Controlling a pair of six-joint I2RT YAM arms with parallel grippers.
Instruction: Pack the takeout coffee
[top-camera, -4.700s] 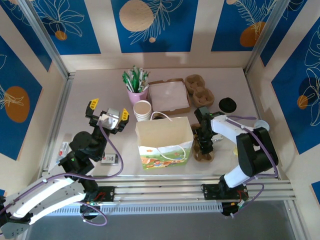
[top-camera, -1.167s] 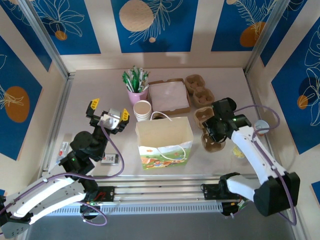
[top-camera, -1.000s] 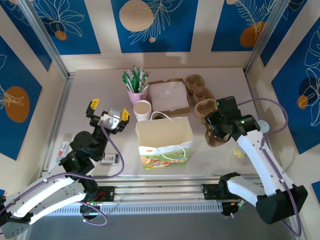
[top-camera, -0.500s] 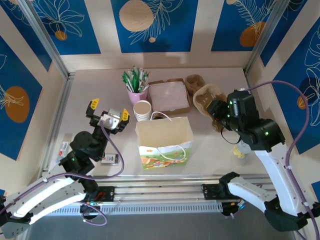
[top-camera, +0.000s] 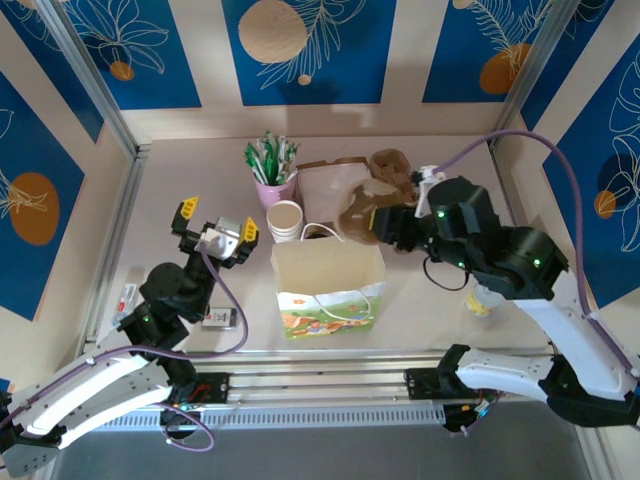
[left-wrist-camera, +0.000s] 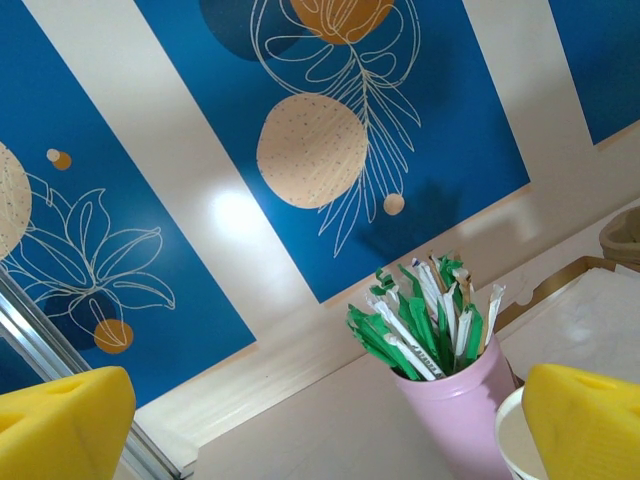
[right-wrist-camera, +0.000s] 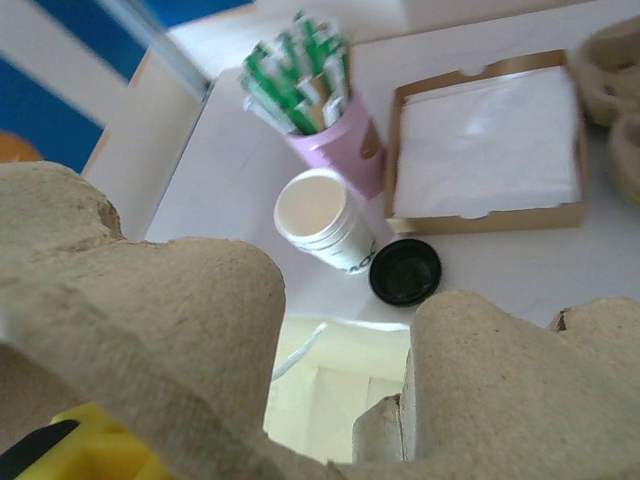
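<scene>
**A:** Top camera first. What has the right arm got?

**B:** The right gripper (top-camera: 385, 222) is clamped on a brown moulded-pulp cup carrier (top-camera: 358, 208). It holds the carrier off the pale table (top-camera: 200, 170), above the back rim of the upright cream paper bag with a printed picture (top-camera: 328, 300).

**A:** And the left arm?

**B:** The left gripper (top-camera: 218, 218) hangs to the left of the bag. Its yellow pads are spread apart with nothing between them.

**A:** What else stands there?

**B:** A pink cup of green-and-white sticks (top-camera: 272, 190) stands at the back, and a stack of lidless cream paper cups (top-camera: 285, 220) is just in front of it. To their right is a shallow brown cardboard box of white napkins (top-camera: 318, 164), and a second pulp carrier (top-camera: 392, 162) lies right of the box.

**A:** Left wrist?

**B:** The yellow pads (left-wrist-camera: 65, 425) sit at either edge, wide apart. Between them rises the pink cup (left-wrist-camera: 455, 420), with the rim of the cup stack (left-wrist-camera: 508, 445) low at the right.

**A:** Right wrist? Where's the coffee?

**B:** The held carrier (right-wrist-camera: 150, 320) looms in the foreground, with a yellow pad (right-wrist-camera: 90, 455) against it at lower left. Past it, a round black plastic lid sits just beside the foot of the cup stack (right-wrist-camera: 315, 210). That spot is off the near-left corner of the napkin box (right-wrist-camera: 480, 222) and just behind the bag's open mouth (right-wrist-camera: 330, 390). I cannot make out the coffee in this view.
</scene>
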